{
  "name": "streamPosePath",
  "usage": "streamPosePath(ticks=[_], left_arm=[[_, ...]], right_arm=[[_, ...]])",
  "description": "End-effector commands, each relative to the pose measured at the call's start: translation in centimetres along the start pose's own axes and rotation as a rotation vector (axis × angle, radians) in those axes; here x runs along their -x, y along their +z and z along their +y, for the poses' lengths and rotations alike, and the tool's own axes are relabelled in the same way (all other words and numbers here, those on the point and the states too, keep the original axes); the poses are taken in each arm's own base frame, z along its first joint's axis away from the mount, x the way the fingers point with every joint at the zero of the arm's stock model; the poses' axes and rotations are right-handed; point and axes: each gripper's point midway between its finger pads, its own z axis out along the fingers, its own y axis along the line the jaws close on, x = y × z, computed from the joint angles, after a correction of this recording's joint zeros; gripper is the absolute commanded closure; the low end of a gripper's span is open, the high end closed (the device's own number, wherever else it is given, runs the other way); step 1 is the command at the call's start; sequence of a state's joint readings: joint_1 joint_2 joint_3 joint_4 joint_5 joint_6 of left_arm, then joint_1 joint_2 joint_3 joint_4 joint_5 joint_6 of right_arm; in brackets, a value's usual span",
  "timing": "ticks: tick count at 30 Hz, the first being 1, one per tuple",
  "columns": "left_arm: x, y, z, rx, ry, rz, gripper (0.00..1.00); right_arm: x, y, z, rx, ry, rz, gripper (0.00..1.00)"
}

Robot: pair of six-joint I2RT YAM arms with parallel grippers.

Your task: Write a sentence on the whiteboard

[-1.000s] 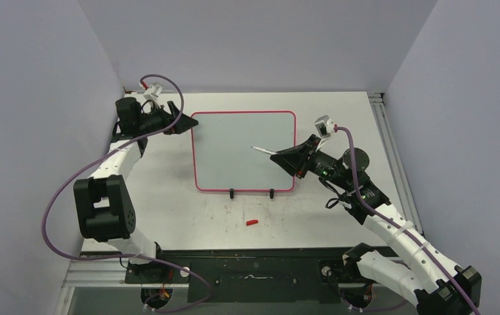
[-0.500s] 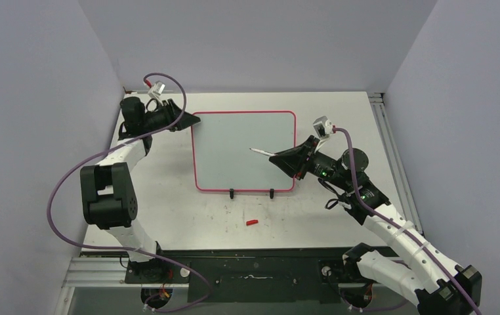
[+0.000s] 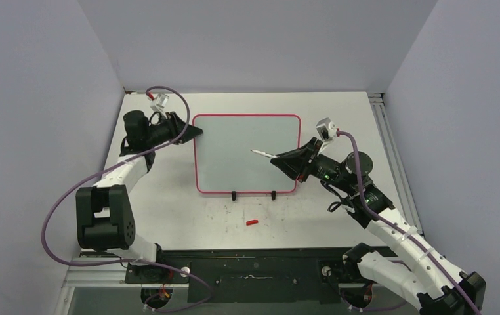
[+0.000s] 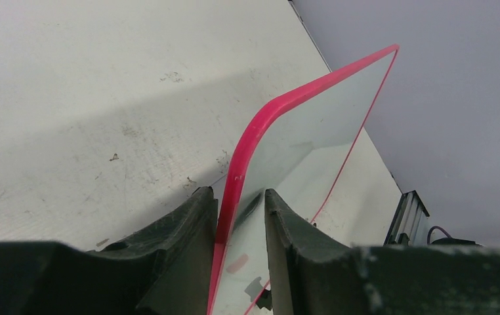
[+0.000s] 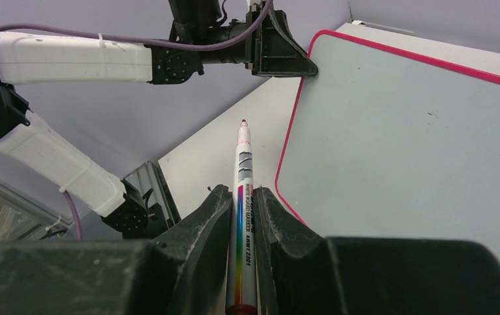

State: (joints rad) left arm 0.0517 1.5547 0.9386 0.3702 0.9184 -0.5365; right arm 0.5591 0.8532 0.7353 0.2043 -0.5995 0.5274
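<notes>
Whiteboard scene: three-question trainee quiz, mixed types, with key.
1. True or false: the whiteboard already carries writing.
2. The right gripper holds: A) an eraser B) a marker C) a cloth.
3. Fill in: the ___ gripper's fingers straddle the whiteboard's pink frame.
Key: 1 false, its face is blank. 2 B. 3 left gripper.

The left arm [image 3: 119, 174] runs up the left of the frame and bends rightward. The left gripper [image 3: 191, 131] has its fingers [image 4: 188, 230] close on either side of the whiteboard [image 4: 313, 90] corner; whether they press it is unclear. The right arm [image 3: 392, 223] reaches from lower right toward centre, and the right gripper [image 3: 277, 159] is clamped on a marker [image 5: 243, 170] pointing left.
</notes>
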Motion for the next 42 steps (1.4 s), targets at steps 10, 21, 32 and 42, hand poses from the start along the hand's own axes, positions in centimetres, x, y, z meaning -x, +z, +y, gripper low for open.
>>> streamPosePath(ticks=[10,21,32,42], left_arm=[[-2.7,-1.7,-2.7,0.026,0.040,0.027,0.74],[-4.6,-1.2,-3.0,0.021,0.085,0.115,0.73],[-4.7,-1.3,-3.2,0.007,0.097,0.141,0.73],[-4.6,-1.2,-3.0,0.008,0.104,0.149,0.78]], right_arm=[[0.7,-0.6,0.7,0.005,-0.043,-0.039,0.90],[-1.7,2.2,-0.9,-0.144,-0.054,-0.022,0.93],[-4.2,7.9,-0.8,-0.204,-0.069,-0.028,0.95],[-3.9,11.4,-2.1,-0.226,-0.094,-0.073,0.95]])
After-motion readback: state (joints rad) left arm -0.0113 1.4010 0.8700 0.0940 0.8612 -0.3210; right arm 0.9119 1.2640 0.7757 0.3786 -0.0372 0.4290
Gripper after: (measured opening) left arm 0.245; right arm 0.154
